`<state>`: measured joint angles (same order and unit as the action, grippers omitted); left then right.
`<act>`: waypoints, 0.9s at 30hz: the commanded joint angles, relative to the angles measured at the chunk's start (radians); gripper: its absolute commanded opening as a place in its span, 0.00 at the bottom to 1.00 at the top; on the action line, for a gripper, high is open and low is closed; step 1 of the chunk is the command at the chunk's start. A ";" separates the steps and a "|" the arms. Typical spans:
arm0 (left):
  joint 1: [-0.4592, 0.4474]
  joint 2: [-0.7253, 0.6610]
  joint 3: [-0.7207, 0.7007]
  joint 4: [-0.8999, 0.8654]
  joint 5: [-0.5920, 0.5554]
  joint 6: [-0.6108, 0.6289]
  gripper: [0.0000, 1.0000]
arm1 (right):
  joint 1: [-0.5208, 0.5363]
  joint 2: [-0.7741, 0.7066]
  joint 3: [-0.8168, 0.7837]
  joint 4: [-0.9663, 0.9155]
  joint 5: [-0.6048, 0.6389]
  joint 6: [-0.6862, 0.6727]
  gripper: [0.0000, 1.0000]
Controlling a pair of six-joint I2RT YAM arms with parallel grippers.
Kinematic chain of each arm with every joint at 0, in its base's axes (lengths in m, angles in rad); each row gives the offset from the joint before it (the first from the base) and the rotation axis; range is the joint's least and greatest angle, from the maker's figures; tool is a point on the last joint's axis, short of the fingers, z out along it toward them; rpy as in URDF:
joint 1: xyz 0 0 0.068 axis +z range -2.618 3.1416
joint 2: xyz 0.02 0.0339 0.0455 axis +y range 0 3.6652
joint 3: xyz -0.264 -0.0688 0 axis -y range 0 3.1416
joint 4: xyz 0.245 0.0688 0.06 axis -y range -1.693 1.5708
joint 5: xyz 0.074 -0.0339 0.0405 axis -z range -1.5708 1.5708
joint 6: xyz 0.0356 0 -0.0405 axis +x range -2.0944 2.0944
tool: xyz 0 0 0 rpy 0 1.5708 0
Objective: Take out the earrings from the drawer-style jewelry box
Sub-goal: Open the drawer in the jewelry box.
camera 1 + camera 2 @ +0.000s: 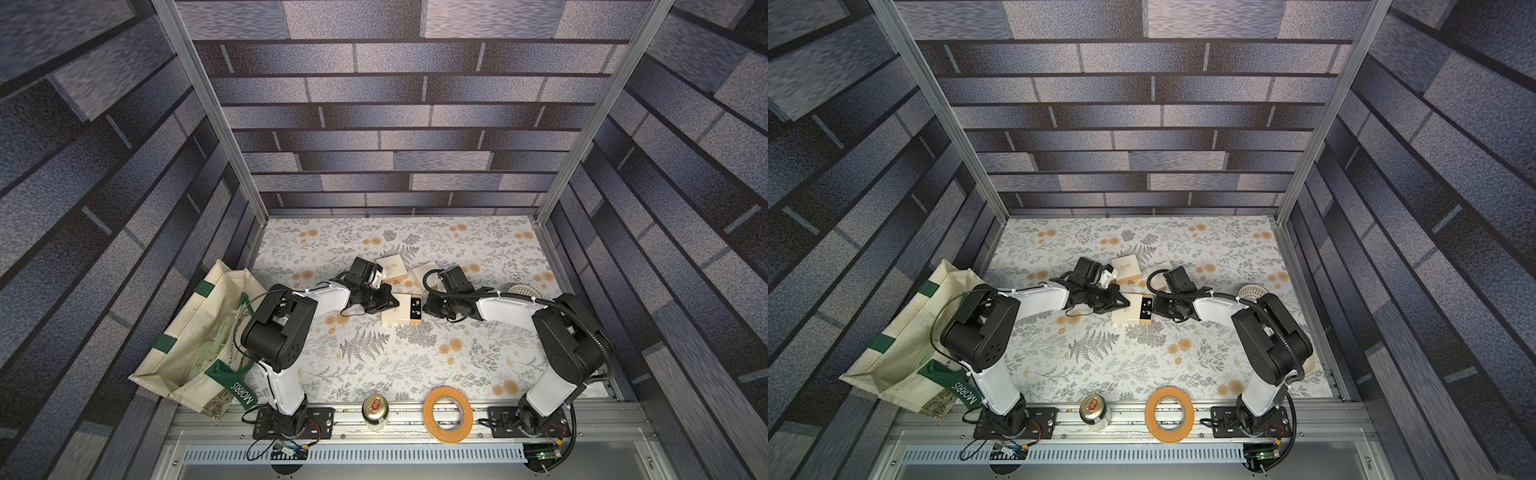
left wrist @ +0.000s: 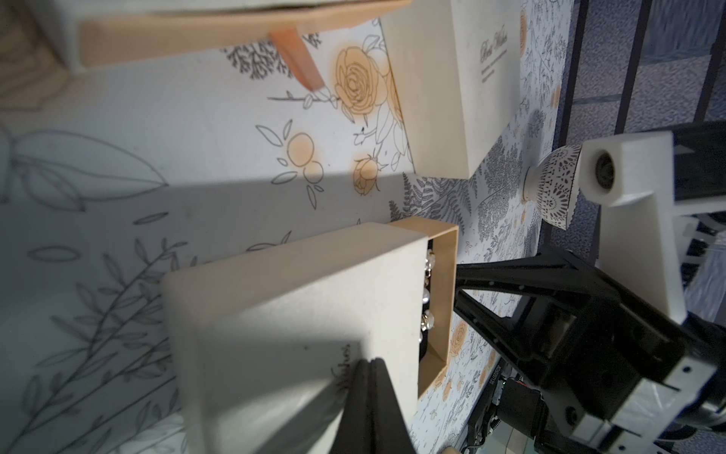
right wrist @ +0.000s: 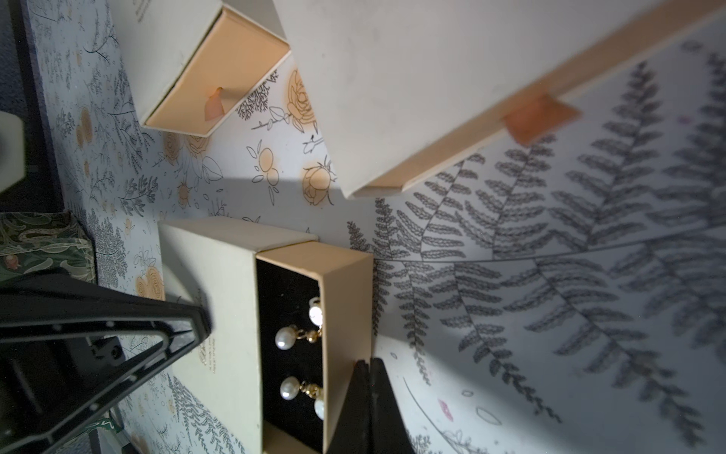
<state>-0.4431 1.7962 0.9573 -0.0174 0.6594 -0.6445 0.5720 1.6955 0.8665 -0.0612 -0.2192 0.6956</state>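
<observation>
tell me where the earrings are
In a top view the earrings lie in the open drawer of the jewelry box at mid-table, between the left hand and right hand.

Earrings [image 3: 283, 339] in open drawer [image 3: 347, 283] of front box [image 3: 231, 314], w/ 2 boxes [image 1: 391, 266] behind.

Two pearl-and-gold earrings [image 3: 283, 339] lie side by side on the black lining [image 3: 288, 291] of the tan drawer [image 3: 346, 298]. It is slid partway out of the cream box [image 3: 231, 306], which lies flat mid-mat [image 1: 374, 365].
</observation>
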 commanded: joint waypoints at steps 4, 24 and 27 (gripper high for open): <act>0.018 0.020 -0.045 -0.120 -0.083 -0.003 0.00 | -0.009 -0.019 -0.016 -0.078 0.070 0.007 0.00; 0.021 0.021 -0.052 -0.119 -0.087 -0.014 0.00 | -0.010 -0.018 -0.021 -0.103 0.093 0.017 0.00; 0.023 0.022 -0.055 -0.120 -0.089 -0.014 0.00 | -0.010 -0.018 -0.021 -0.108 0.098 0.017 0.00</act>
<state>-0.4370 1.7962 0.9504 -0.0082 0.6693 -0.6571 0.5720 1.6924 0.8665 -0.0772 -0.2005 0.6994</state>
